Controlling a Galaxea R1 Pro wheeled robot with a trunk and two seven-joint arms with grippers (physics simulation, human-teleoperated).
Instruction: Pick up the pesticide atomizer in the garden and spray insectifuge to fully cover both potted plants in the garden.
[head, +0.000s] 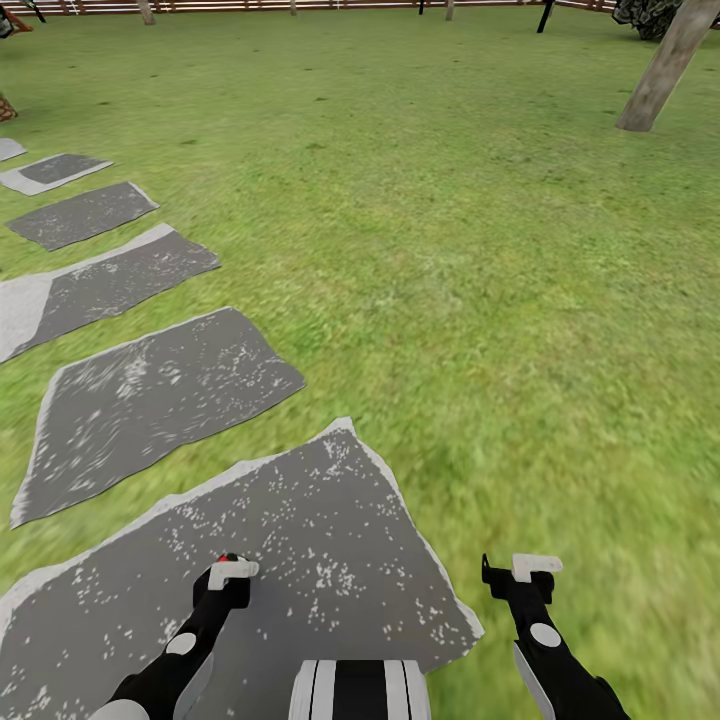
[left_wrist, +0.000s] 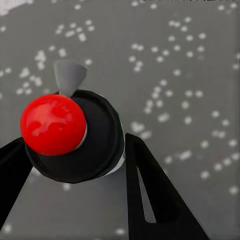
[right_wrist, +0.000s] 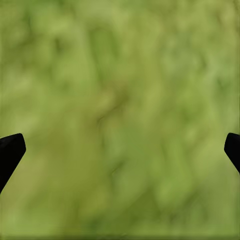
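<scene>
Lawn (head: 480, 250) fills most of the head view, a wide green stretch of the garden running away to a brown slatted fence (head: 330, 6) at the far edge. A leaning tree trunk (head: 665, 65) stands at the far right. A row of grey stepping stones (head: 150, 400) curves from the near left away to the far left; the nearest and largest of them (head: 330, 520) lies under the robot's trunk and left arm.

Both arms reach forward and low from the near edge of the head view, black with white joints, roughly parallel and well apart. The left gripper (head: 228, 580) hangs over the nearest stone, and a speck of red shows at its tip. In the left wrist view the pesticide atomizer (left_wrist: 75, 135) sits between the two black fingers (left_wrist: 150, 190), its red top (left_wrist: 52, 124) facing the camera and a grey nozzle (left_wrist: 69, 75) jutting beyond it; the fingers are clamped against the dark round body on either side, with the speckled grey stone behind.

The right gripper (head: 520, 575) is held over the grass, just to the right of the nearest stone. In the right wrist view its fingertips (right_wrist: 10, 150) stand wide apart with nothing between them, over blurred green lawn (right_wrist: 120, 115).
</scene>
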